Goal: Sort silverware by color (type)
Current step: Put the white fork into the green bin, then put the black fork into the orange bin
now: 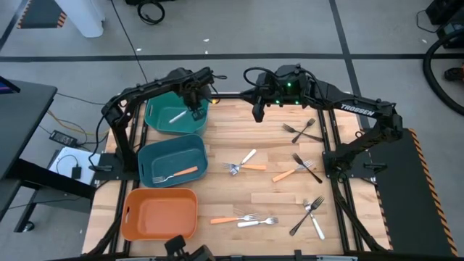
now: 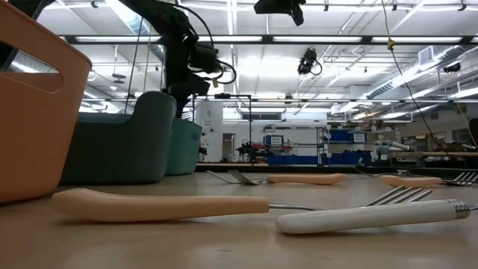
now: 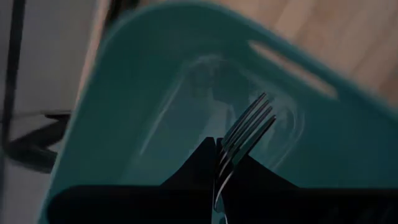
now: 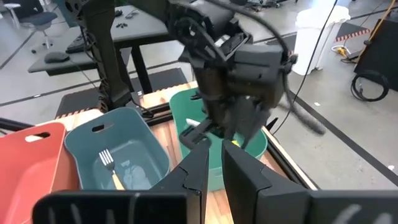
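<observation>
- Three bins sit in a row on the left side of the counter (image 1: 239,196): a green bin (image 1: 161,121), a blue bin (image 1: 152,156) and an orange bin (image 1: 161,214).
- Over the green bin hangs the left tool (image 1: 196,110), pinched tight on a fork (image 3: 245,132) that points down into the bin.
- I think this is the drop step. Next, that tool needs to open so the fork falls into the bin.
- High over the back of the counter waits the right tool (image 1: 258,112), its fingers a little apart and holding nothing.
- Many forks (image 1: 301,168) are left on the counter, and an orange-handled one (image 1: 176,174) lies in the blue bin.
- White letters on the right arm read "TROSSEN" (image 1: 358,109).
</observation>
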Tool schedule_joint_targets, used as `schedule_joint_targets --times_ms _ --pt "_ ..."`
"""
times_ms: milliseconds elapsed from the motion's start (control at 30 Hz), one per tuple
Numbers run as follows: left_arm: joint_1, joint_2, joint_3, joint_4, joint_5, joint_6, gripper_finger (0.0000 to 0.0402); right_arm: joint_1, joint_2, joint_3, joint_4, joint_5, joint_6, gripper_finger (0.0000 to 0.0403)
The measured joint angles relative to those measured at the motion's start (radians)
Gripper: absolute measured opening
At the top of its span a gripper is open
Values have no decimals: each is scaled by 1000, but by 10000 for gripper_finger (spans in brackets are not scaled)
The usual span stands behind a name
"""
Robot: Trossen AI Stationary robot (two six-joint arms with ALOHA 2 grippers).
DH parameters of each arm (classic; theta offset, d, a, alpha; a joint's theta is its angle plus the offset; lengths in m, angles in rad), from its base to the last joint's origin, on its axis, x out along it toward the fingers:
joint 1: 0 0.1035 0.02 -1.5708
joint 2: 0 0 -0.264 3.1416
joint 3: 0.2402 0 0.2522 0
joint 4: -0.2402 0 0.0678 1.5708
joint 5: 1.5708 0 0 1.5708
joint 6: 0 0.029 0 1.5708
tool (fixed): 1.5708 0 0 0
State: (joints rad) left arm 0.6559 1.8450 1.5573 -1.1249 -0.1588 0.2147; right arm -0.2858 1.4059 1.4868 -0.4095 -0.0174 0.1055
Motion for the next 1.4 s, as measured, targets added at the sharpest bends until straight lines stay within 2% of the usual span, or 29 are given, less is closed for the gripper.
schedule_joint_targets --times_ms 67,267,533,700,900,1033,1133,1400 --pt "1 0 0 -11 5 -78 21 5 0 0 -14 0 0 52" --pt "1 0 0 -26 10 -87 28 11 0 0 -56 0 -9 52" --pt "-4 0 0 -52 10 -24 92 9 0 0 -103 43 -55 52" --pt "-17 0 7 -93 10 -77 111 -14 -2 0 -278 113 -60 52" --pt "-47 -9 133 -217 11 -100 110 -46 -2 -6 -568 162 22 52" --pt "-85 -70 226 -239 18 -120 110 -53 -2 -48 -690 155 98 52" --pt "-114 -130 267 -238 24 -132 110 -46 -2 -105 -754 96 108 53" --pt "-188 -284 291 -234 25 -220 110 26 -2 -265 -771 47 258 86"
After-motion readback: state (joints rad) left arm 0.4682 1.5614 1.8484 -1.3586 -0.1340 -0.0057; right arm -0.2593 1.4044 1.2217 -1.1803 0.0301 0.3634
